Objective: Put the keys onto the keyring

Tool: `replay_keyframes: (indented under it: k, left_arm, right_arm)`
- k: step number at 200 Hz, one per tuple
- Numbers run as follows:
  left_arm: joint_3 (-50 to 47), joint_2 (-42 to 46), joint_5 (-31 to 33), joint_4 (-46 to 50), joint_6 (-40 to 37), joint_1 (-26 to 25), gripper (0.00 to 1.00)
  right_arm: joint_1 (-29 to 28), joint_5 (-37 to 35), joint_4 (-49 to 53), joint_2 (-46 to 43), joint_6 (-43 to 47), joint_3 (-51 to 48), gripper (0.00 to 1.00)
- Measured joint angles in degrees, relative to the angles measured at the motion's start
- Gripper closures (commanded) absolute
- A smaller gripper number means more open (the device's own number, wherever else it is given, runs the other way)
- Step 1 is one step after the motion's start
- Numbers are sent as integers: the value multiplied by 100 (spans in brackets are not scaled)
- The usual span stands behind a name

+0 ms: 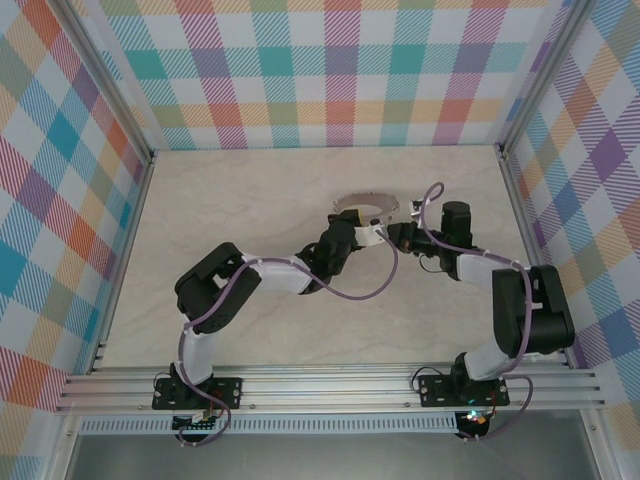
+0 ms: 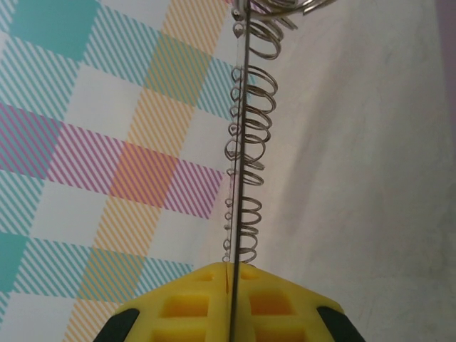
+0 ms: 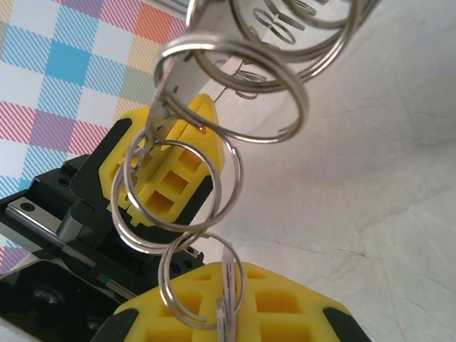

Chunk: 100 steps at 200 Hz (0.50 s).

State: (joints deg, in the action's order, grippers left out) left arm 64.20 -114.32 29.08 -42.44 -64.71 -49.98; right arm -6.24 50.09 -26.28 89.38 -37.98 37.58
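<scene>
The keyring [image 1: 365, 206] is a silvery loop hanging just above the middle of the table, strung with several small wire rings [image 3: 229, 91]. My left gripper [image 1: 371, 235] reaches it from the left. Its yellow jaws [image 2: 229, 268] are shut on the loop's thin band [image 2: 243, 142], seen edge-on with the rings beside it. My right gripper [image 1: 401, 238] faces it from the right, almost touching. Its yellow jaws [image 3: 226, 271] are shut on a thin pale lilac sliver, the key [image 3: 227, 279] edge-on, with one wire ring [image 3: 174, 285] looped round it. The left gripper's fingers [image 3: 171, 174] are just beyond.
The pale marbled table [image 1: 250, 200] is boxed in by plaid walls [image 1: 340, 70] at the back and both sides. Aluminium rails [image 1: 330, 385] carry the two arm bases along the near edge. A purple cable [image 1: 350, 295] sags between the arms.
</scene>
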Motion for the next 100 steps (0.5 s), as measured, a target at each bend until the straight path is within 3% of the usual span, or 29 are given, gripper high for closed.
replay_keyframes:
  k: [16,42,100]
  left_arm:
    - [0,-133,-7,-11,35,15,100]
    - [0,-332,68,-157,136,44,100]
    - [2,-393,619,-629,291,625,100]
  right_arm:
    - [-2,-22,-114,195,-26,-48,95]
    - [0,-122,-162,334,-76,-186,80]
    - [0,-170,-74,404,-177,-605,72]
